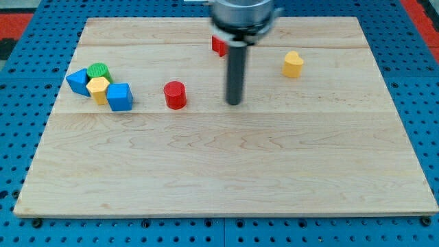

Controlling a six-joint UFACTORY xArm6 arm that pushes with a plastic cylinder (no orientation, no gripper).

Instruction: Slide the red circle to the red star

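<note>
You find the push not begun: the red circle (pixel 175 95) sits well apart from the red star (pixel 218 46), which is half hidden behind the arm. My tip (pixel 234 103), a bare rod holding nothing, stands to the circle's right, not touching.

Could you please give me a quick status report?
My tip on the board, right of the red circle block, apart. Red star block half-hidden behind the rod. Nothing between them.

A straight dark grey rod under a wider, glossy dark collar; my tip (pixel 234 103) is blunt
</note>
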